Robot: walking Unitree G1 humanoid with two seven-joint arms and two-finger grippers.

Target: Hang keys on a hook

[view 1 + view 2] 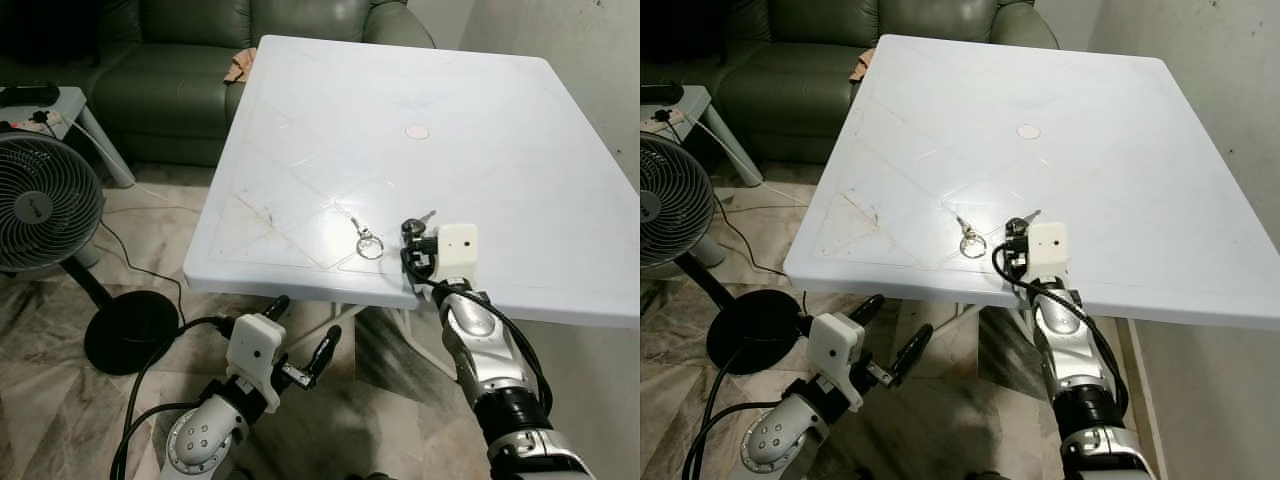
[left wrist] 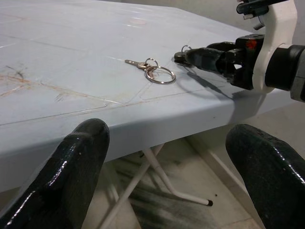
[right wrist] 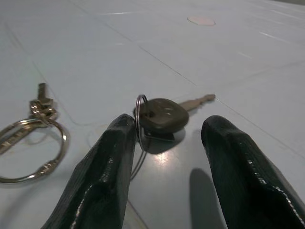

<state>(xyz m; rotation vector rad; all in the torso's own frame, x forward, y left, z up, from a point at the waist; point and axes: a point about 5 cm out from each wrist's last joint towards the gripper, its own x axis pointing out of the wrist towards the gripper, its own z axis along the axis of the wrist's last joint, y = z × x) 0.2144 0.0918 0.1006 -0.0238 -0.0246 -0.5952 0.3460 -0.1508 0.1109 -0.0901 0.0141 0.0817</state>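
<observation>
White plastic table (image 1: 520, 150), scuffed, glare near front edge. Dark green leather sofa (image 1: 190, 60) behind it. Standing fan (image 1: 40, 205) on black round base at left. Marbled tile floor (image 1: 60, 400). Pale wall (image 1: 560, 30) at right.

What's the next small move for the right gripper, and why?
Probably close the right gripper on the black-headed key. Its open fingers already flank the key's head, which lies flat on the white table. The separate key ring lies beside it, untouched. The left gripper hangs open below the table edge.
</observation>
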